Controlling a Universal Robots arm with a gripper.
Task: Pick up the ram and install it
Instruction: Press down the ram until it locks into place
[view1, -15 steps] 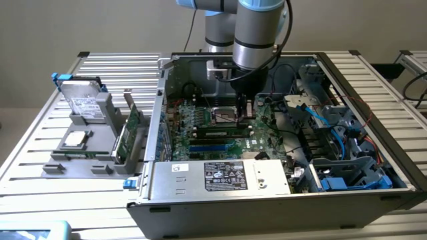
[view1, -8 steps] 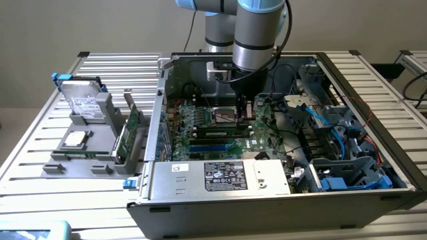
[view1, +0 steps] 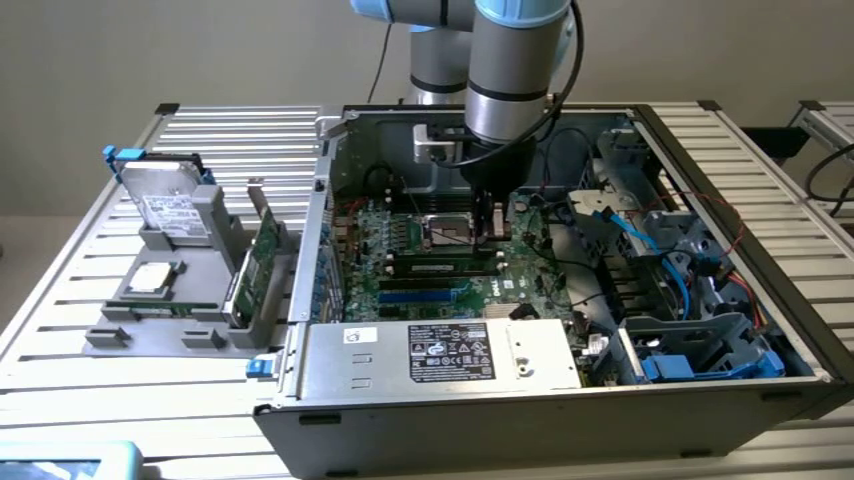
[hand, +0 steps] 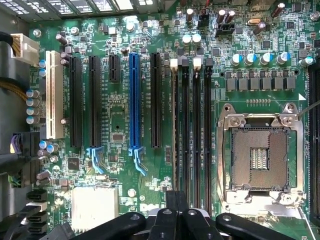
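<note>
First, check the exterior view: the open computer case (view1: 561, 400) lies on the slatted table (view1: 80, 300), and the arm (view1: 514, 70) reaches down into it from the table's far edge. You will find the gripper (view1: 489, 232) low over the motherboard (view1: 400, 290), beside the CPU socket (view1: 447, 235) and at the end of the memory slots (view1: 434, 268) towards the exterior view's right. Outside the case, near the table's edge at the exterior view's left, a grey fixture (view1: 160, 335) carries a hard drive (view1: 167, 205) and an upright green card (view1: 271, 250). Next, check the wrist view: the ram (hand: 175, 130) stands edge-on as a thin pale line in the memory slot farthest from the CPU socket (hand: 260, 157) and next to the black expansion slot (hand: 156, 100). A blue expansion slot (hand: 134, 100) lies one place further out. The gripper (hand: 176, 202) sits over the end of that ram line, and its fingers (hand: 182, 202) are pressed together. You cannot tell whether the pads touch the ram.
</note>
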